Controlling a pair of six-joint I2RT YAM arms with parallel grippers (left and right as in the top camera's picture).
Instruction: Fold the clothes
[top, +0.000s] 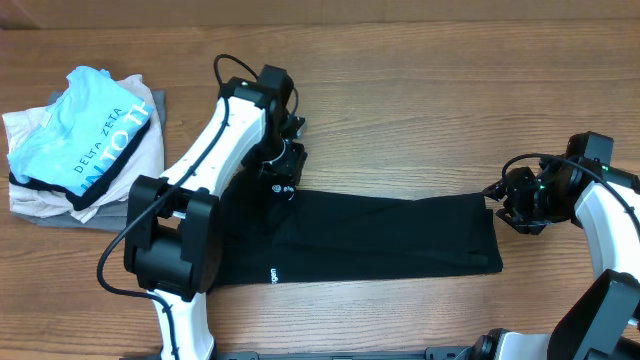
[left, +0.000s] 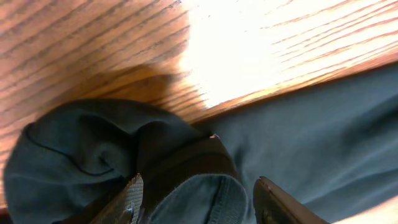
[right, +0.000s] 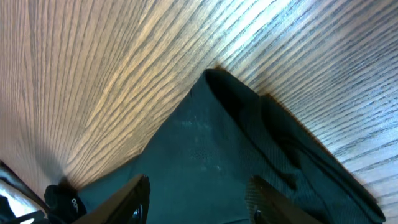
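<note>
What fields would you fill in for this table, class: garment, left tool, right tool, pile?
garment: black shirt, folded into a long strip, flat on the table
left tool: open over bunched cloth, near the strip's left end
right tool: open, over the strip's right corner
pile: blue shirt on pale clothes, far left

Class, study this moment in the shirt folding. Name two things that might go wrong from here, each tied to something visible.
1. Bunched fabric of the black shirt lies below the fingers of the left pincer; dipping lower may snag it and spoil the fold.
2. The right pincer hovers over the shirt's layered corner; closing might catch only one layer.
</note>
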